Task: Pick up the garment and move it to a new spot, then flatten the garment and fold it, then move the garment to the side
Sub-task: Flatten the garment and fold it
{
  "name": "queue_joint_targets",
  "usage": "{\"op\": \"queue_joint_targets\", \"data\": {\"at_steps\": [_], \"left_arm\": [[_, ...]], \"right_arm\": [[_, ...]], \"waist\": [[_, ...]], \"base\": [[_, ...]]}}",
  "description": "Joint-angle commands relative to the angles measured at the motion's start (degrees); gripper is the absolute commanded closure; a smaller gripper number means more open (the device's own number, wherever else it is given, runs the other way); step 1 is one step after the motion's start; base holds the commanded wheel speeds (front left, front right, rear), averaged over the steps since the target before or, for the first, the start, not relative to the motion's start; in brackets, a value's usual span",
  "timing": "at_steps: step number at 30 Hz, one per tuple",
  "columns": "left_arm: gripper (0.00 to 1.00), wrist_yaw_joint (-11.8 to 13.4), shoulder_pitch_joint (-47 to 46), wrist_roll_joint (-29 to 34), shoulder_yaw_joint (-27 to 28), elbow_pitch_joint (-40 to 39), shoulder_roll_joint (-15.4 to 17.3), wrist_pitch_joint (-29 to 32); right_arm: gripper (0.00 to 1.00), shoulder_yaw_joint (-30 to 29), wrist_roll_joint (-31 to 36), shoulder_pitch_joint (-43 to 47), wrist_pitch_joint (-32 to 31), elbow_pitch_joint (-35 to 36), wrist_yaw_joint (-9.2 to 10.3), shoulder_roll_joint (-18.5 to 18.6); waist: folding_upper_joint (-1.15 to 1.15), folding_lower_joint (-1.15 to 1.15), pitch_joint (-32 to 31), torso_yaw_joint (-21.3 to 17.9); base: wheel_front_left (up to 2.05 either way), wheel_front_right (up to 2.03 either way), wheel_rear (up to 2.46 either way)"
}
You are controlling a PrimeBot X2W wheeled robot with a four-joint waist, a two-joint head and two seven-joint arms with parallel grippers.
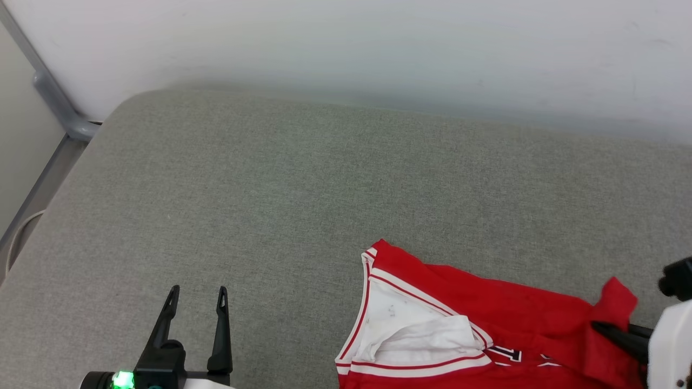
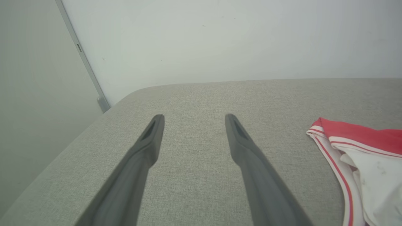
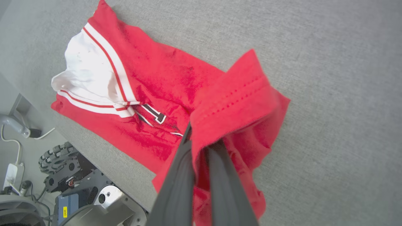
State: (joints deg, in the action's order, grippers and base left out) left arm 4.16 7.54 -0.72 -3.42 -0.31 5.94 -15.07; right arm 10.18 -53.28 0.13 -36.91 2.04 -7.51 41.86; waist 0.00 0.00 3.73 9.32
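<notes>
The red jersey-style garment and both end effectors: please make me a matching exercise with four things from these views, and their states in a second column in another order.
Column one
1. left end effector, two dark fingers
2. right end effector
3. red jersey-style garment with white sleeve
4. grey woven surface

Column two
A. shut on a red fold
B. crumpled, black lettering partly showing
C. open above bare fabric
D. runs back to the white wall

Pairs: 1-C, 2-A, 3-B, 4-D
</notes>
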Motion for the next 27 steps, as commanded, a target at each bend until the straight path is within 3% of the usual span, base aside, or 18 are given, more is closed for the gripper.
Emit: {"op": "queue_joint_targets", "data": {"at_steps": [1, 8, 15, 16, 27], "left_arm": [[0.00, -0.11, -0.98, 0.23, -0.22, 0.03, -0.22, -0.12], [0.00, -0.34, -2.46, 0.19, -0.71, 0.18, -0.51, -0.12], [0.00, -0.56, -3.83, -0.02, -0.92, 0.41, -0.82, -0.12], [0.00, -0.57, -4.29, -0.02, -1.09, 0.52, -0.91, -0.12], [0.00, -0.83, -6.15, -0.38, -1.70, 0.86, -1.67, -0.12]], "right_arm": [[1.00, 2.24, 1.63, -2.11, -0.64, 2.27, 0.05, -0.51], [1.00, 13.40, 5.49, -11.35, -2.50, 7.10, 0.05, -3.20], [1.00, 24.42, 8.60, -21.46, -1.92, 5.06, 0.05, -5.71], [1.00, 28.19, 9.43, -24.85, -1.47, 3.43, 0.05, -6.57], [1.00, 44.52, 12.89, -39.74, 2.13, -8.05, 0.05, -13.36]], "waist": [[0.00, 0.00, 0.50, 0.42], [0.00, 0.00, 2.15, 1.77], [0.00, 0.00, 3.73, 2.78], [0.00, 0.00, 4.22, 3.18], [0.00, 0.00, 6.72, 5.10]], "base": [[0.00, 0.00, 0.00], [0.00, 0.00, 0.00], [0.00, 0.00, 0.00], [0.00, 0.00, 0.00], [0.00, 0.00, 0.00]]}}
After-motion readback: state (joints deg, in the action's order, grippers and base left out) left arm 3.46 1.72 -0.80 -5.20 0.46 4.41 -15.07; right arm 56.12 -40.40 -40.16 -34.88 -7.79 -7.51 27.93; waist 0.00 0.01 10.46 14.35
